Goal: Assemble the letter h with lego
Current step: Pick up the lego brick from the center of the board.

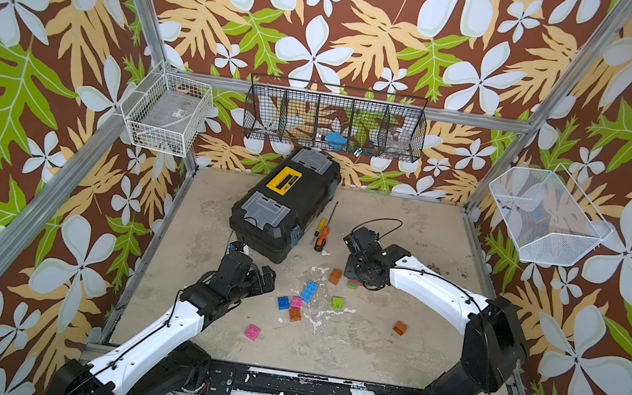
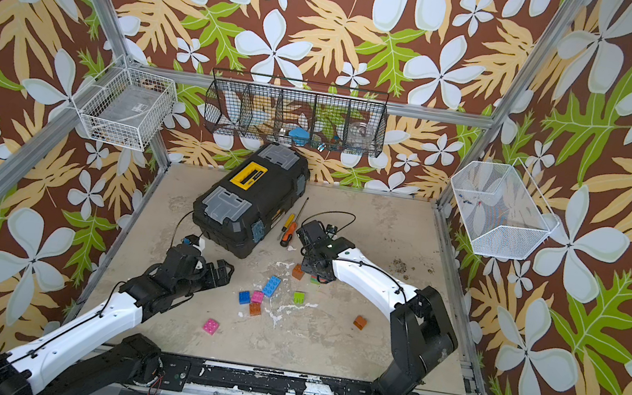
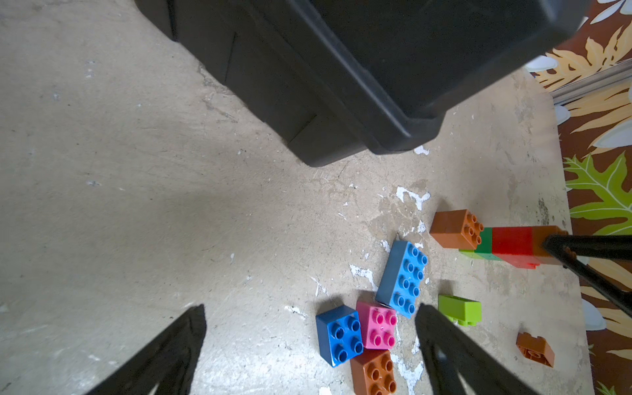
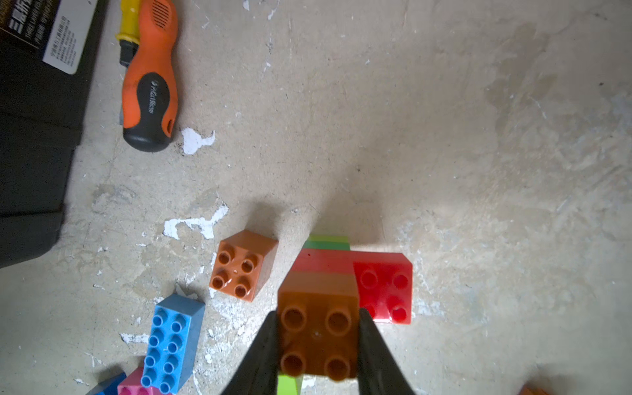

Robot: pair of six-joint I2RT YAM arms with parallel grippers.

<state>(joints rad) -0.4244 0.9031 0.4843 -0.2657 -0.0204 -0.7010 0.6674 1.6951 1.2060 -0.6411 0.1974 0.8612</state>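
A black toolbox [image 1: 284, 202] with a yellow handle lies askew on the table [image 1: 388, 355], reaching from the back edge toward the middle. The left gripper [image 3: 311, 307] hovers off the toolbox's near end, toward the left edge. Its fingers [image 3: 444, 342] are spread wide with nothing between them.

The right gripper [image 4: 318, 342] points down near the middle of the table. Its fingers [image 4: 263, 352] pinch the orange-brown top brick [image 4: 318, 294] of a brick stack [image 3: 511, 244], which runs orange-brown, long red, green, then lime. I cannot tell whether the stack's foot rests on the table.

An orange-handled screwdriver [image 1: 322, 239] and a yellow-handled screwdriver [image 1: 320, 225] lie just beside the toolbox.

The loose lego sits between the grippers:
- A long light-blue brick [image 1: 309, 291].
- An orange-brown square brick [image 1: 335, 277], just beside the stack but apart from it.
- A lime brick [image 1: 337, 303], lying on its side.
- A blue brick [image 1: 283, 302], a pink brick [image 1: 296, 302] and an orange-brown brick [image 1: 294, 315], huddled together.

A second pink brick [image 1: 252, 332] lies alone nearer the front edge. A tipped orange-brown brick [image 1: 399, 328] lies toward the right edge.
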